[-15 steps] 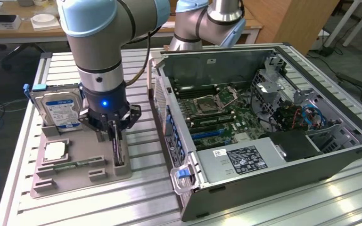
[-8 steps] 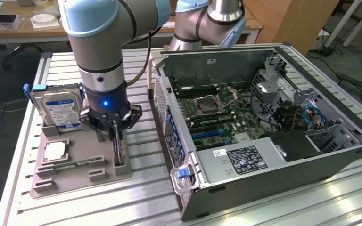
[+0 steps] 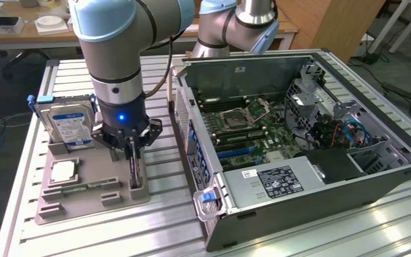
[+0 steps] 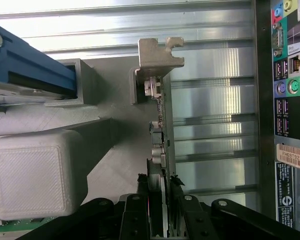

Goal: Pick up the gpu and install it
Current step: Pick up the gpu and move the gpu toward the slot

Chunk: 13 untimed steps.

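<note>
The gpu (image 3: 135, 172) stands on edge in a slot of the grey holder tray (image 3: 84, 206), on the exterior view's left of the open computer case (image 3: 312, 160). My gripper (image 3: 130, 145) points straight down onto the card's top edge. In the wrist view the gpu (image 4: 158, 135) is seen edge-on, its silver bracket (image 4: 160, 52) at the far end. The gripper (image 4: 158, 184) has its black fingers (image 4: 141, 192) pressed against both faces of the board, shut on it. The card's lower part sits inside the tray slot.
A silver hard drive (image 3: 70, 123) with a blue-white label stands at the tray's back. A processor (image 3: 62, 171) and a memory stick (image 3: 88, 187) lie on the tray. The motherboard (image 3: 245, 126) faces up in the case. The case's rear ports (image 4: 290, 75) are close by.
</note>
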Tool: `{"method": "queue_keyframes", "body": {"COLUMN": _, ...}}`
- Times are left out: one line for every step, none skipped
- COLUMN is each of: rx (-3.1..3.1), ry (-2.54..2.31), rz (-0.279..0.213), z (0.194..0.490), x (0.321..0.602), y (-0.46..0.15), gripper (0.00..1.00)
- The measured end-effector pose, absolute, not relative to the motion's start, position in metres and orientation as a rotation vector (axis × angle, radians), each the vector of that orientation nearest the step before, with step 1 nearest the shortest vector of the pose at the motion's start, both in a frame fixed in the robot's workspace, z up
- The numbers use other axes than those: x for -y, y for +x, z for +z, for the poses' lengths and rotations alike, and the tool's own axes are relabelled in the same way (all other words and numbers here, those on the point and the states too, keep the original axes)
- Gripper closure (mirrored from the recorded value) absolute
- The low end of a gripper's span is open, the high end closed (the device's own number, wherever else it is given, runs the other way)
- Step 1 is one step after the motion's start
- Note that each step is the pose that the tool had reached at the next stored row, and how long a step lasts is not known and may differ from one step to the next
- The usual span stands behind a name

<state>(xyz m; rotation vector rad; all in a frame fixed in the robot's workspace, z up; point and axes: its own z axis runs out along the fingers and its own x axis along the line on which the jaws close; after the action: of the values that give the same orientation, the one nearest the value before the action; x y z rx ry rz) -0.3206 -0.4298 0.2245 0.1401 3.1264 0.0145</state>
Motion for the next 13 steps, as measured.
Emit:
{"method": "queue_keyframes", "body": {"rx": -3.126, "ry": 0.14, "rz": 0.015, "z": 0.2245, "x": 0.4298, "y": -0.3206, "gripper": 0.73}}
{"method": "queue_keyframes", "body": {"rx": -3.126, "ry": 0.14, "rz": 0.015, "z": 0.2245, "x": 0.4298, "y": -0.3206, "gripper": 0.73}}
{"method": "queue_keyframes", "body": {"rx": -3.126, "ry": 0.14, "rz": 0.015, "z": 0.2245, "x": 0.4298, "y": -0.3206, "gripper": 0.73}}
{"method": "queue_keyframes", "body": {"rx": -3.126, "ry": 0.138, "rz": 0.014, "z": 0.2245, "x": 0.4298, "y": -0.3206, "gripper": 0.73}}
{"method": "queue_keyframes", "body": {"rx": -3.127, "ry": 0.134, "rz": 0.015, "z": 0.2245, "x": 0.4298, "y": -0.3206, "gripper": 0.73}}
{"method": "queue_keyframes", "body": {"rx": -3.127, "ry": 0.127, "rz": 0.015, "z": 0.2245, "x": 0.4298, "y": -0.3206, "gripper": 0.73}}
{"method": "queue_keyframes", "body": {"rx": -3.127, "ry": 0.116, "rz": 0.015, "z": 0.2245, "x": 0.4298, "y": -0.3206, "gripper": 0.73}}
{"method": "queue_keyframes", "body": {"rx": -3.128, "ry": 0.104, "rz": 0.015, "z": 0.2245, "x": 0.4298, "y": -0.3206, "gripper": 0.73}}
{"method": "queue_keyframes", "body": {"rx": -3.128, "ry": 0.091, "rz": 0.015, "z": 0.2244, "x": 0.4298, "y": -0.3206, "gripper": 0.73}}
{"method": "queue_keyframes", "body": {"rx": -3.129, "ry": 0.073, "rz": 0.015, "z": 0.2243, "x": 0.4298, "y": -0.3206, "gripper": 0.73}}
{"method": "queue_keyframes", "body": {"rx": -3.129, "ry": 0.058, "rz": 0.015, "z": 0.2243, "x": 0.4298, "y": -0.3206, "gripper": 0.73}}
{"method": "queue_keyframes", "body": {"rx": -3.129, "ry": 0.047, "rz": 0.015, "z": 0.2243, "x": 0.4298, "y": -0.3206, "gripper": 0.73}}
{"method": "queue_keyframes", "body": {"rx": -3.13, "ry": 0.036, "rz": 0.015, "z": 0.2242, "x": 0.4298, "y": -0.3206, "gripper": 0.73}}
